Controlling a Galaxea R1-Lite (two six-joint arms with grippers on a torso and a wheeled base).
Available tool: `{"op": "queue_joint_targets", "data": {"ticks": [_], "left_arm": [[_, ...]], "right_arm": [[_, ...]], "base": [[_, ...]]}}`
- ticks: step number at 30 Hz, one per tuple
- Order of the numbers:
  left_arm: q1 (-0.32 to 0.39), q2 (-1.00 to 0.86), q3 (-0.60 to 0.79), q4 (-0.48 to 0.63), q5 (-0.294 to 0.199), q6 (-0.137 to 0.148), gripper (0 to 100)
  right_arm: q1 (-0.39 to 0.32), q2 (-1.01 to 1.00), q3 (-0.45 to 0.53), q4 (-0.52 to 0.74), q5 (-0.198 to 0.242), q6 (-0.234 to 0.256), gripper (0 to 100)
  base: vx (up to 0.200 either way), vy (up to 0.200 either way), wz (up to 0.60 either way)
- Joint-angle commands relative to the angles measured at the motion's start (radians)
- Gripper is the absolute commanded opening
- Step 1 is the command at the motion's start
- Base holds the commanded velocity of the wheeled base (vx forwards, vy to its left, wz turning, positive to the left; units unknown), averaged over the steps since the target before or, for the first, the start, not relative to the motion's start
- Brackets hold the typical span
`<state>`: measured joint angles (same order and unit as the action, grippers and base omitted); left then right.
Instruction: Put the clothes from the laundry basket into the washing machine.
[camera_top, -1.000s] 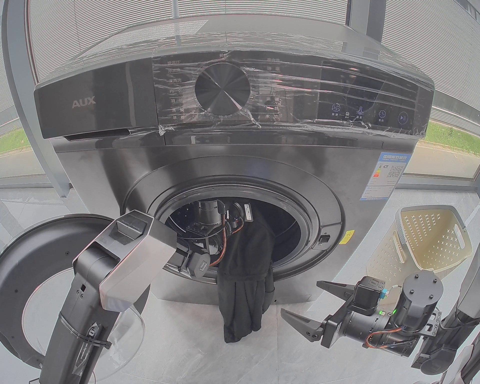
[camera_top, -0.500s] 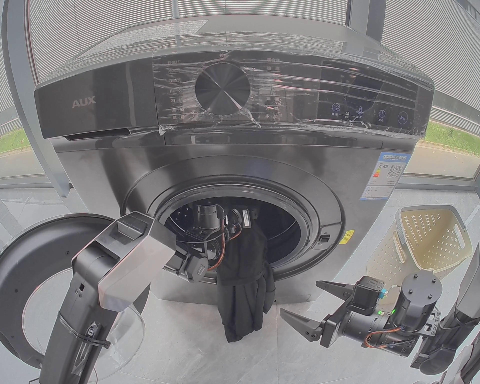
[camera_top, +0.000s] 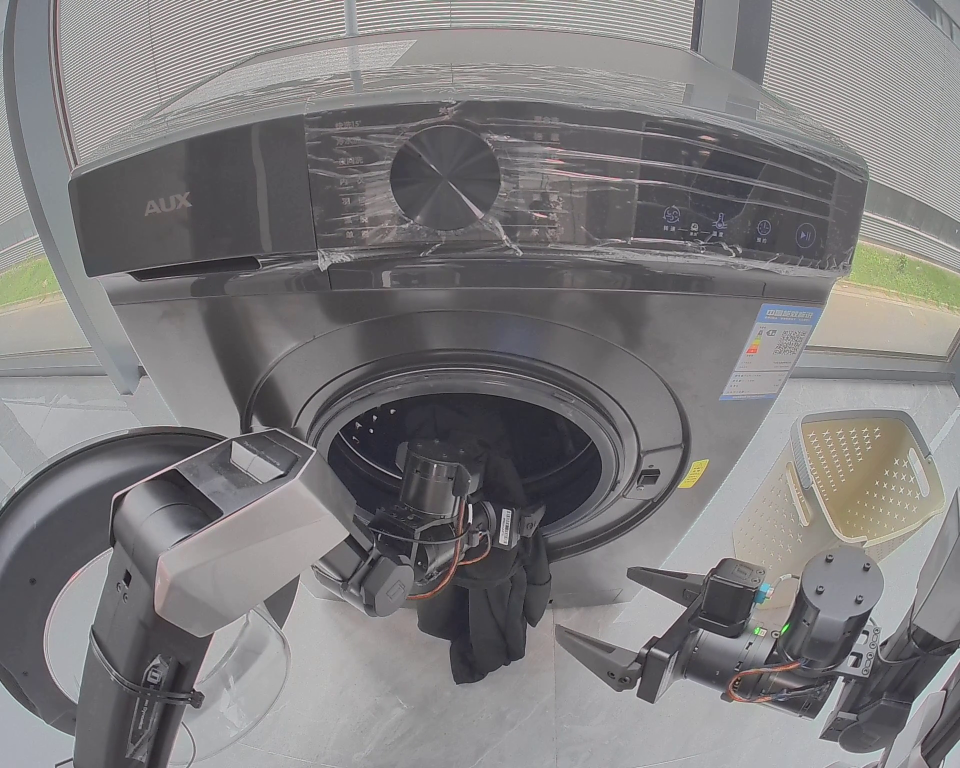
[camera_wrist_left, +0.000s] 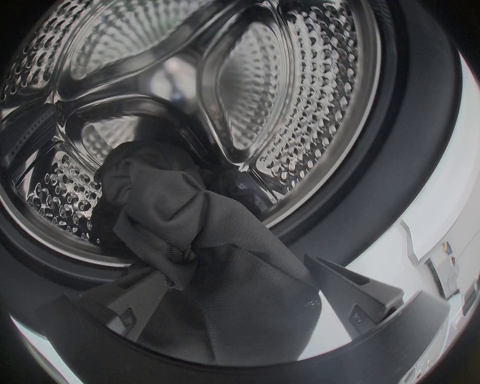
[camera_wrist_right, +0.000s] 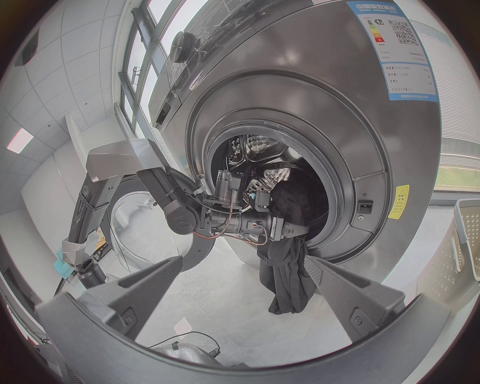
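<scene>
Left gripper (camera_top: 526, 524) lower, black garment (camera_wrist_left: 225, 260) between spread fingers (camera_wrist_left: 357, 300)

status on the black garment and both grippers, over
Left gripper open at the drum mouth, cloth between its fingers. Right gripper open, low by the laundry basket. Black garment half in, rest hanging over the opening's rim. Door swung wide.

Tiled floor (camera_top: 380, 690) bears washing machine (camera_top: 500, 300), laundry basket (camera_top: 870, 470).
</scene>
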<state>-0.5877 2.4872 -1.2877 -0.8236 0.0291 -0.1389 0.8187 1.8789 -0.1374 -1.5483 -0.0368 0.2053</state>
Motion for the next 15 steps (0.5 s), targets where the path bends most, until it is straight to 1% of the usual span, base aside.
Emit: {"op": "queue_joint_targets", "data": {"ticks": [1, 5, 9, 11, 12, 13, 15], "left_arm": [[-0.008, -0.021, 0.028, 0.004, -0.003, 0.015, 100], [0.002, 0.012, 0.021, 0.004, -0.003, 0.035, 100], [0.019, 0.038, -0.002, 0.003, 0.000, 0.041, 100], [0.028, 0.041, -0.007, 0.004, 0.000, 0.050, 100], [0.029, 0.041, -0.007, 0.006, 0.000, 0.051, 0], [0.035, 0.042, -0.007, 0.003, 0.000, 0.061, 0], [0.038, 0.042, -0.010, 0.000, 0.000, 0.059, 0]], "right_arm": [[0.002, -0.001, 0.001, -0.001, 0.000, 0.000, 100], [0.003, -0.003, 0.001, -0.001, 0.000, 0.000, 100], [0.003, -0.007, -0.001, -0.001, 0.000, 0.000, 100], [0.003, -0.007, -0.001, -0.001, 0.000, 0.000, 100], [0.003, -0.007, -0.001, -0.001, 0.000, 0.000, 100], [0.003, -0.007, -0.004, -0.001, 0.000, 0.000, 100], [0.003, -0.007, -0.005, -0.001, 0.000, 0.000, 100]], "base": [[0.000, 0.000, 0.00], [0.000, 0.000, 0.00], [0.000, 0.000, 0.00], [0.000, 0.000, 0.00], [0.000, 0.000, 0.00], [0.000, 0.000, 0.00], [0.000, 0.000, 0.00]]}}
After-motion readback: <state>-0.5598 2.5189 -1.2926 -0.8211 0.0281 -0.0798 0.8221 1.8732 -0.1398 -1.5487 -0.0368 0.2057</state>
